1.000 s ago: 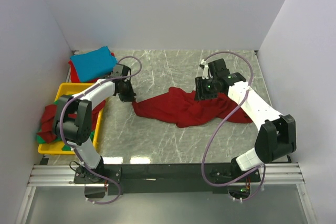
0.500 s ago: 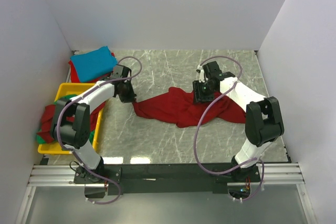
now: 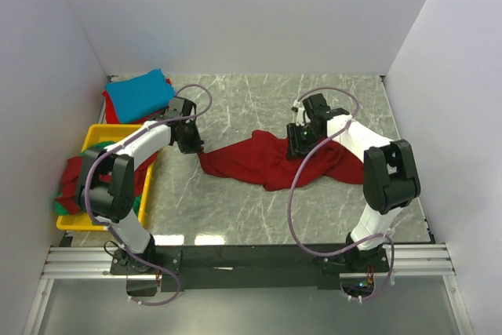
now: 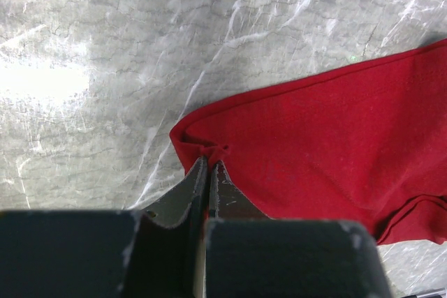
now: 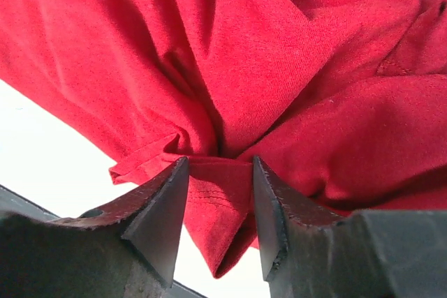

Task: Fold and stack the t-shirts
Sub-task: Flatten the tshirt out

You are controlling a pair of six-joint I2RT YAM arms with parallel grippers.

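Right arm's elbow has swung in toward the middle since a second ago, and the right hand (image 3: 300, 140) has come down lower over the cloth; my left arm has barely shifted.

On my feed the yellow plastic tray (image 3: 106, 132) sits at the left edge of the desk. It holds a crumpled red t-shirt (image 3: 76, 172) and a green t-shirt (image 3: 60, 207), both spilling over its left rim. Beyond the tray, in the far left corner, a folded turquoise blue t-shirt (image 3: 140, 93) lies on top of another red garment (image 3: 110, 109).

The dark red cotton t-shirt (image 3: 274, 161) lies rumpled across the middle of the grey marble-patterned desk (image 3: 235, 205), stretched between my two hands. The left hand (image 4: 209, 165) is pressed together, pinching the shirt's left corner, which bunches at the fingertips. The right hand (image 5: 220, 172) is down on the shirt's middle part, its fingers standing apart with a stitched hem fold lying between them.

Plain white walls (image 3: 235, 13) close in the desk on three sides.
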